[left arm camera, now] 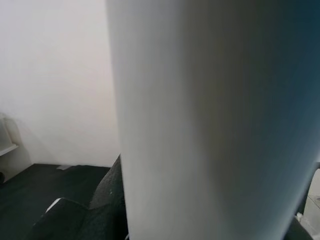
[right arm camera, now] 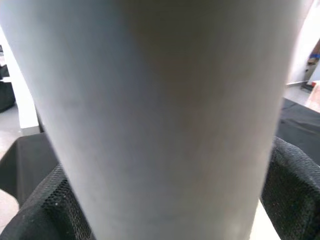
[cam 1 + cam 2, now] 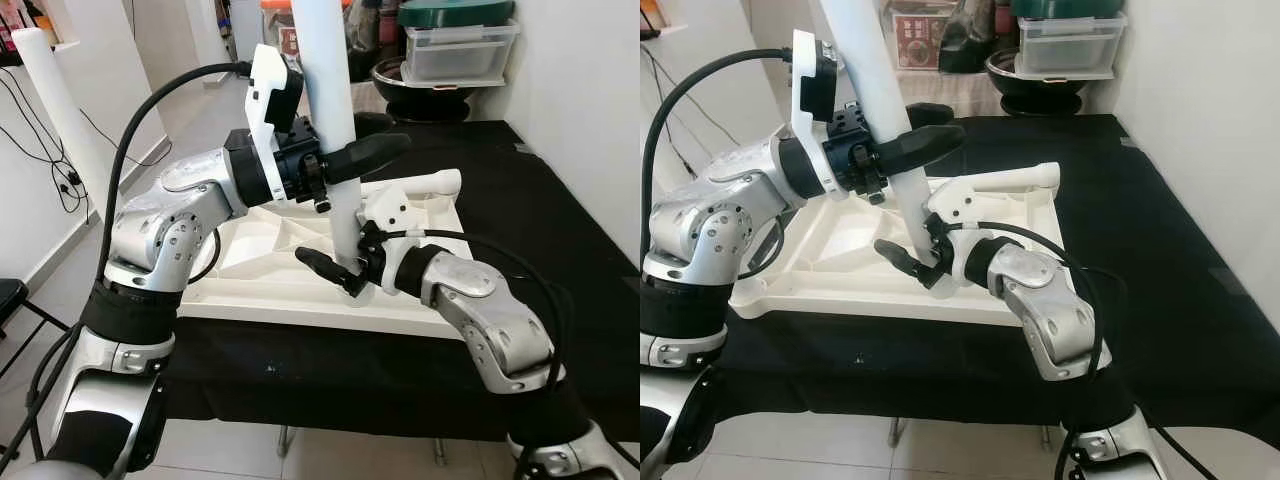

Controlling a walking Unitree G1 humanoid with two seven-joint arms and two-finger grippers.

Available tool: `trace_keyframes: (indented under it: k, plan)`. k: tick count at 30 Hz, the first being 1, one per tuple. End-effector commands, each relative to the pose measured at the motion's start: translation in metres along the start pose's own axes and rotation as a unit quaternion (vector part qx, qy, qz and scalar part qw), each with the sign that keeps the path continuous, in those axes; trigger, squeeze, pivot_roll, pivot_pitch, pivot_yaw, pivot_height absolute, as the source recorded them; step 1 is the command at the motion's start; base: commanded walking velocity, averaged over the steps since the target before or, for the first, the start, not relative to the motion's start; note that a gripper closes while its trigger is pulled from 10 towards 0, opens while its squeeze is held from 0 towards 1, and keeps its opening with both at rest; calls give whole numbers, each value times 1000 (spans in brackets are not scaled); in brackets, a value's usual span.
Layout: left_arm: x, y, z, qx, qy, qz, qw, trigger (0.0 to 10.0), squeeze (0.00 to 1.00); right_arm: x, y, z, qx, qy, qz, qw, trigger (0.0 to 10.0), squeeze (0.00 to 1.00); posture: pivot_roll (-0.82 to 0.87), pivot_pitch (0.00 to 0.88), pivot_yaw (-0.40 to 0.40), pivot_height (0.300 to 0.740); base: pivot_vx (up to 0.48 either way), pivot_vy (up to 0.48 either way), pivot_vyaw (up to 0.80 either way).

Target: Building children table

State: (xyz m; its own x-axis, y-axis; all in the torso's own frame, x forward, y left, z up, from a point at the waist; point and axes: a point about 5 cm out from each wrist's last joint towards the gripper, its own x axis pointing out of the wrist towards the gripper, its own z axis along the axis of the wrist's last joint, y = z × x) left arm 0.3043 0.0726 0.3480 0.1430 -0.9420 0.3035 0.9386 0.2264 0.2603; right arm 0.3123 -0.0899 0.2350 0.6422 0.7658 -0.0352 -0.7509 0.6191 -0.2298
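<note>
Tabletop [image 3: 260,270] upturned, one upright leg [image 3: 330,110] clamped by left end effector [image 3: 345,160] and right end effector [image 3: 345,270], second leg [image 3: 425,183] lying flat

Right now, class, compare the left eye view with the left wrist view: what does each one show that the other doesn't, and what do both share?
Left eye view alone: the upturned white tabletop on a black cloth, the right gripper shut on the leg's lower end, the left gripper shut higher up, and storage boxes behind.

Left wrist view alone: a close look at the leg's smooth surface against a plain white wall.

Both: the white table leg and a black finger.
</note>
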Motion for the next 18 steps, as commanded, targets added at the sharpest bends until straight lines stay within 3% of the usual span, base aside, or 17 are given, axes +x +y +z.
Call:
trace_keyframes:
  k: [1,2,16,17,18]
  plan:
    - [20,-20,0,-20,-19,-98,995,0,0,16,16,5,8,-1,46,999,10000,0,-76,0,29,740,0,0,0]
    - [23,-21,0,-23,-24,-107,994,0,0,17,24,8,22,-12,71,997,0,0,-80,0,27,740,0,0,0]
    - [27,-17,0,-21,-39,-112,993,0,0,15,27,5,39,-20,82,996,0,0,-85,0,32,740,0,0,0]
    - [27,-14,1,-18,-44,-99,994,2824,247,14,25,5,42,-21,74,996,0,0,-86,0,33,740,0,0,0]
    - [27,-12,2,-16,-47,-90,995,2824,247,13,24,5,44,-21,70,996,0,0,-86,0,33,740,0,0,0]
